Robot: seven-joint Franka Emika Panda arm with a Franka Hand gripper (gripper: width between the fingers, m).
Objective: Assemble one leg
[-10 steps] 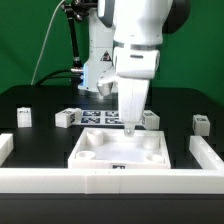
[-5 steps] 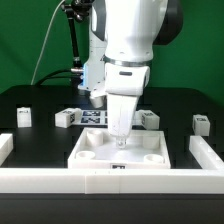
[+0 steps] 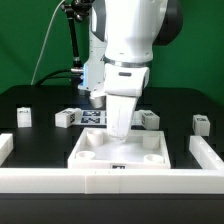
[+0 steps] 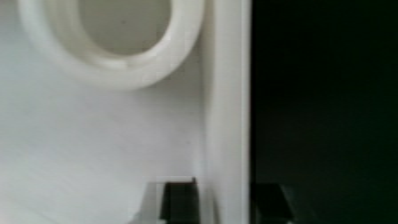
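The large flat white panel (image 3: 112, 157) with round corner sockets lies in front of me. My gripper (image 3: 120, 136) is down at its far edge. In the wrist view the two dark fingers (image 4: 173, 203) straddle the panel's rim (image 4: 222, 120), the left one still short of it, so the gripper (image 4: 222, 205) is still closing on the edge, beside one round socket (image 4: 125, 40). Several small white tagged legs stand on the black table: one at the far left (image 3: 25, 117), one beside it (image 3: 66, 117), one behind the panel (image 3: 150, 118) and one at the right (image 3: 201, 123).
A low white wall (image 3: 110, 181) runs along the front, with arms at the exterior view's left (image 3: 5, 146) and right (image 3: 207, 152). The marker board (image 3: 94, 116) lies behind the panel. The robot's base stands at the back.
The arm has moved toward the exterior view's left and lowered, tilting, until the fingers came down on the panel's far edge. Over the last half second it has held still.
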